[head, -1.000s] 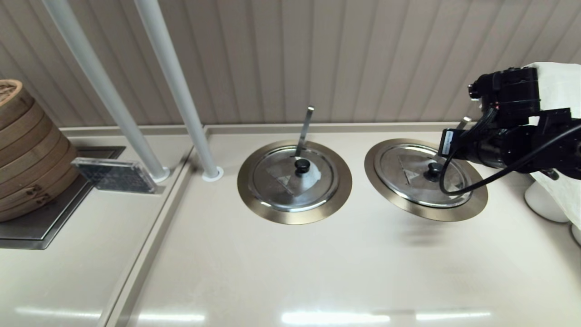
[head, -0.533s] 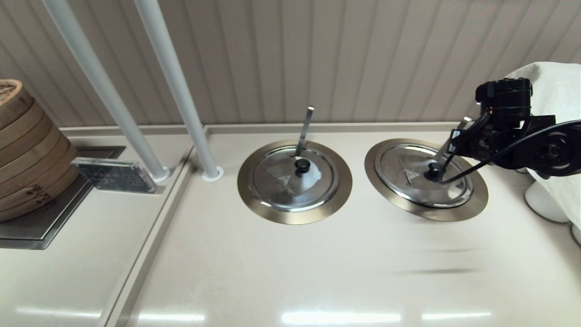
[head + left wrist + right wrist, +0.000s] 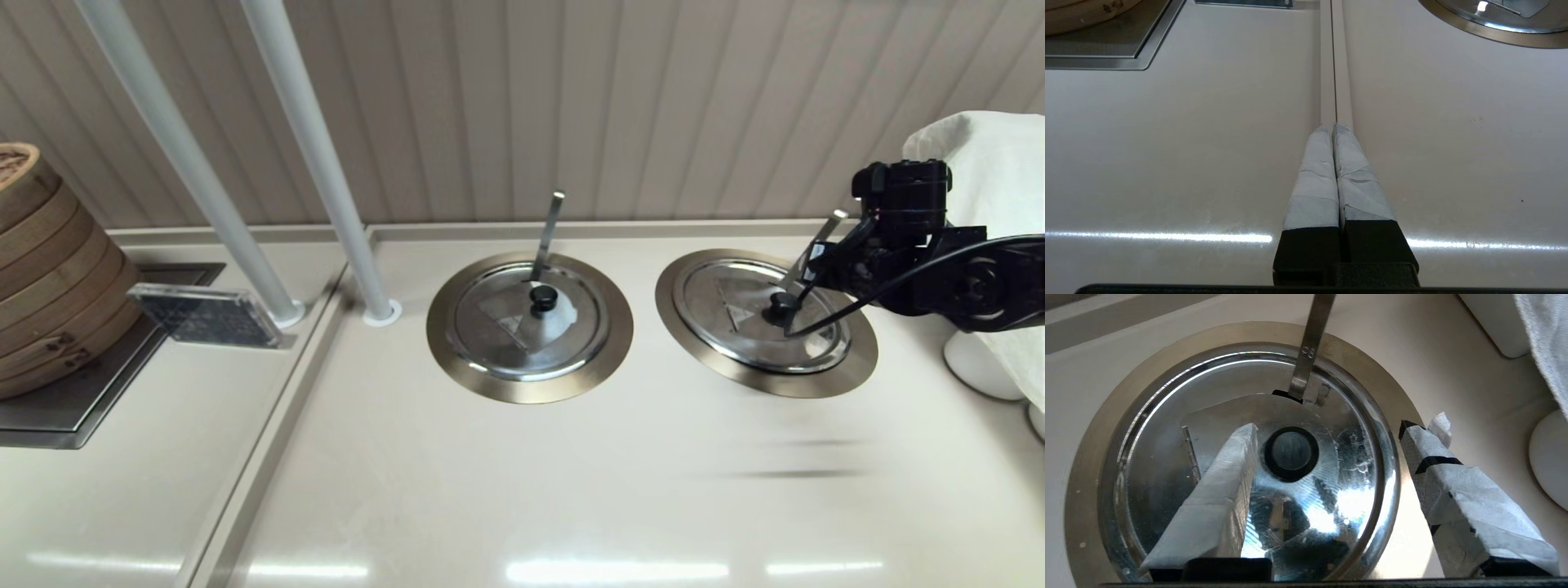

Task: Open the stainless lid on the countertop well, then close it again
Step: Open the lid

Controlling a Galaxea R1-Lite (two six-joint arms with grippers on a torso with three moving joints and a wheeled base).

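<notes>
The stainless lid [image 3: 735, 314] lies flat and closed in the right countertop well, inside its brushed-steel ring [image 3: 849, 359]. Its black knob [image 3: 782, 305] is bare, and the slanted ladle handle [image 3: 816, 245] sticks out at the far side. My right gripper [image 3: 1331, 428] hovers open just above the lid [image 3: 1355, 457]. One taped finger [image 3: 1224, 490] stands beside the knob [image 3: 1291, 451], the other [image 3: 1453, 482] out past the lid's edge. My left gripper [image 3: 1333, 127] is shut and empty over the bare counter seam, out of the head view.
The twin lid [image 3: 506, 327] with a whitish patch sits in the middle ring [image 3: 531, 388]. Bamboo steamers [image 3: 41, 269] and a dark plaque [image 3: 208, 314] stand left, behind two white poles [image 3: 318, 163]. A white cloth [image 3: 996, 163] and white bases [image 3: 976, 363] crowd the right edge.
My right arm has drawn back to the right and sunk lower, uncovering the lid's right side and knob. The lid stays seated in its ring.
</notes>
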